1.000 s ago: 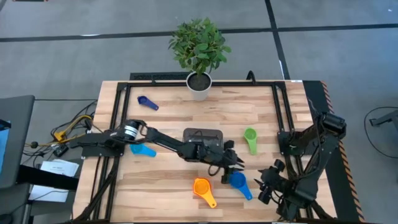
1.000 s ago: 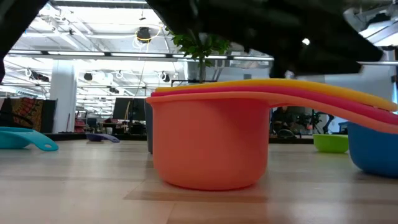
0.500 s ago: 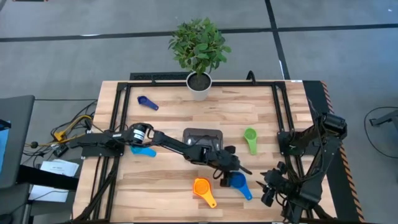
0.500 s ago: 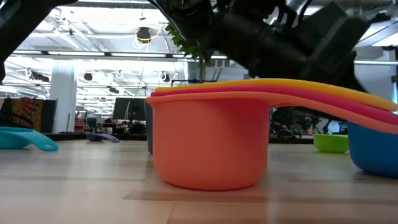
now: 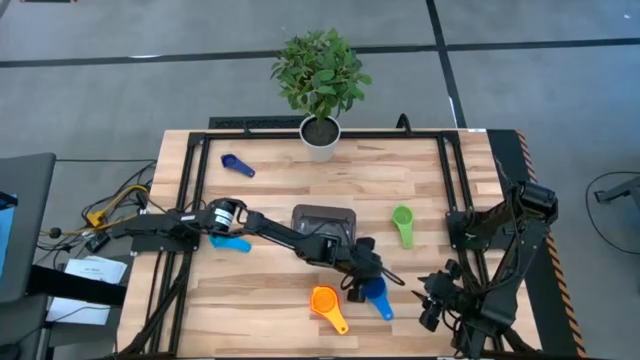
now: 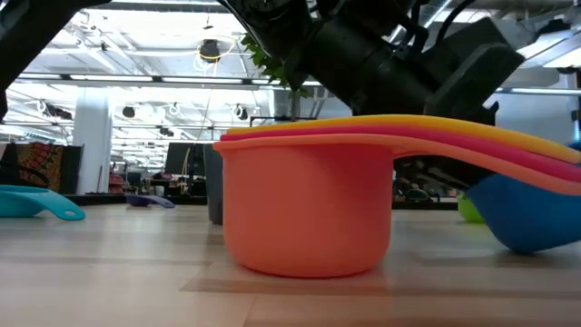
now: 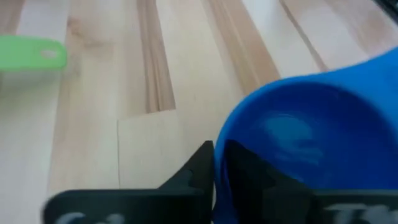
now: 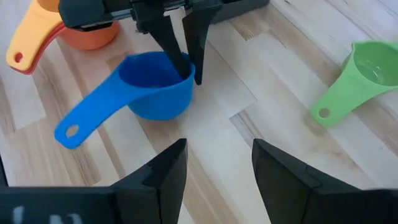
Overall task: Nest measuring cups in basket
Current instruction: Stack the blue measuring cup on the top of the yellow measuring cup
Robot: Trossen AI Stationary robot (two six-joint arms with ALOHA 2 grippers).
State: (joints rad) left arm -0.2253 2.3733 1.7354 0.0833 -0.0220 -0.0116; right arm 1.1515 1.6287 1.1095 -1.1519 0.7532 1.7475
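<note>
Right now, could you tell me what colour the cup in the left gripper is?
Blue cup; clearest in the right wrist view.

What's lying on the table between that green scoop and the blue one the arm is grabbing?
Nothing: bare wood between the green scoop and the blue scoop, clearest in the right wrist view.

You have the basket (image 5: 324, 217) mid-table (image 5: 270, 190), the plant pot (image 5: 320, 138) behind it, and measuring cups (image 5: 326, 302) scattered around both.

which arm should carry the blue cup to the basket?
Left. The left gripper already pinches the blue cup's rim, tilting it up, near the basket. The right gripper is open, holding nothing.
</note>
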